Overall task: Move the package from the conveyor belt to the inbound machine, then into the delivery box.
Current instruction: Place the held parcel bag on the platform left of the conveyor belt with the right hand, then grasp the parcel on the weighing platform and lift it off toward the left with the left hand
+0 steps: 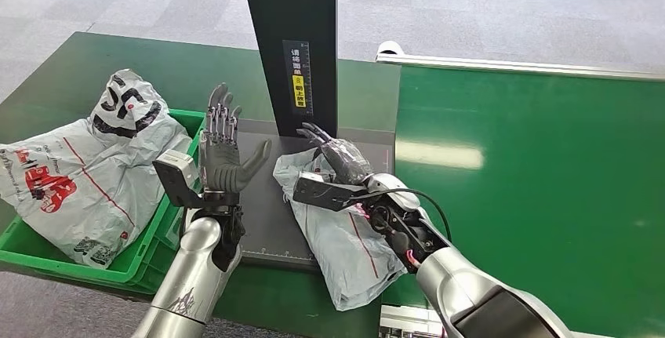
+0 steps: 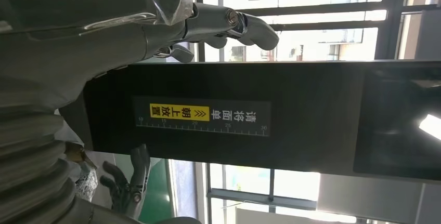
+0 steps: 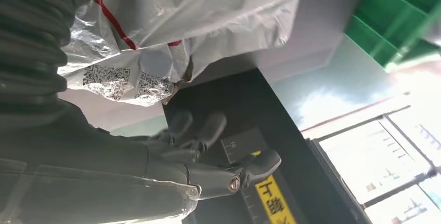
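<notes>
In your head view, the grey package (image 1: 345, 248) lies on the inbound machine's dark platform (image 1: 263, 197), its long axis running from the black column (image 1: 294, 32) toward the platform's near right corner. Your right robot hand (image 1: 339, 156) hovers above its far end, fingers spread. Your left robot hand (image 1: 223, 150) stands upright, spread, holding nothing, beside the green delivery box (image 1: 118, 271).

In the left wrist view, the left robot hand's fingers (image 2: 244, 24) are parted before the column.

In the right wrist view, the right robot hand's fingers (image 3: 249, 167) extend past the package's labelled end.

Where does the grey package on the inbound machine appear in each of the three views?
Head view: grey package lies at lower centre on the machine's platform, under the right hand.
Left wrist view: not clearly in it.
Right wrist view: across the picture's top, beside that hand.
Shared landmark: the black column with its yellow label.
</notes>
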`<state>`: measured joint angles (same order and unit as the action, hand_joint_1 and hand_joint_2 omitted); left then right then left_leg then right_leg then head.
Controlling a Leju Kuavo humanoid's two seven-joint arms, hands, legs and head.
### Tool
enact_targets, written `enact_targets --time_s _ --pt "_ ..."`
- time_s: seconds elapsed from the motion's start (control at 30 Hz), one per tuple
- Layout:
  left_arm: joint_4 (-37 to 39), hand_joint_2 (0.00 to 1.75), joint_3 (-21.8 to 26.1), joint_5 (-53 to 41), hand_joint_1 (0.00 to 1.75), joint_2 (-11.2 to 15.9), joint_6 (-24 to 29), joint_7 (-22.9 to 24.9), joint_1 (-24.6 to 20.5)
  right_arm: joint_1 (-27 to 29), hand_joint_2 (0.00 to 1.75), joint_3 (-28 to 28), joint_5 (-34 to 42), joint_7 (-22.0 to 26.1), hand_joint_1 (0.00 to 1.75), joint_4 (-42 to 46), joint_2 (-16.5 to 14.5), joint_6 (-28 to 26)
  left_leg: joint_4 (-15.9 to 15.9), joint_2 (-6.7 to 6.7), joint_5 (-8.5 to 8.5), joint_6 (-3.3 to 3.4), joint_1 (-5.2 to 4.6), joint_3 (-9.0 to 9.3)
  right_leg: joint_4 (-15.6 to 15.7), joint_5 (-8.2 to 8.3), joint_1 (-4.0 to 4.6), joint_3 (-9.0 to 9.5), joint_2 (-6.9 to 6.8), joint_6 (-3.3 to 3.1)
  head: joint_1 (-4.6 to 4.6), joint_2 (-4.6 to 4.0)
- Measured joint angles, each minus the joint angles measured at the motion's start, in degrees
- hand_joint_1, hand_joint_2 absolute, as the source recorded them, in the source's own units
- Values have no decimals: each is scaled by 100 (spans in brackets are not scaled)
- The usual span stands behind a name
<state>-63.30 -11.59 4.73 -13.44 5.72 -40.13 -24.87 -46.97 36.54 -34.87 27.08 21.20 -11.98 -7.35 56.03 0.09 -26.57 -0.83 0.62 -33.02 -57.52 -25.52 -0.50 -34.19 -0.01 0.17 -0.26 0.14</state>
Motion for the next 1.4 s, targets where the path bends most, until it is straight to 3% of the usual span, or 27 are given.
enact_targets --time_s 0.57,0.8,1.07,1.2,1.3,1.4 --pt "209 175 28 -52 0 6 -93 0 -120 458 175 -1023 1319 695 0 334 187 517 1 1 0 0 -1 0 1 0 -1 0 0 0 0 -1" --pt "127 175 17 -122 0 90 -157 0 13 630 175 -1806 2328 568 0 1283 654 34 3 -5 0 1 -2 0 1 0 -2 3 -3 0 1 -1" --pt "160 175 -134 -61 0 191 -1159 0 79 1122 175 -2520 2683 534 0 2036 1078 -675 3 -7 -2 2 -3 -2 2 0 -3 -1 -4 1 -1 0" --pt "249 175 -257 -192 0 207 -1272 0 65 1382 175 -2692 2738 512 0 2421 1180 -843 1 13 -3 1 -2 0 2 0 -2 -2 8 0 -1 1" --pt "326 175 -440 -796 0 227 -1082 0 3 1523 175 -2751 2703 380 0 2636 1230 -859 2 4 -3 1 -2 1 2 0 -2 -2 5 0 -1 0" --pt "549 175 -906 -2008 0 254 -913 0 -151 1626 175 -2765 2604 226 0 2809 1258 -816 2 0 -2 2 -3 1 2 0 -3 1 1 1 0 1"
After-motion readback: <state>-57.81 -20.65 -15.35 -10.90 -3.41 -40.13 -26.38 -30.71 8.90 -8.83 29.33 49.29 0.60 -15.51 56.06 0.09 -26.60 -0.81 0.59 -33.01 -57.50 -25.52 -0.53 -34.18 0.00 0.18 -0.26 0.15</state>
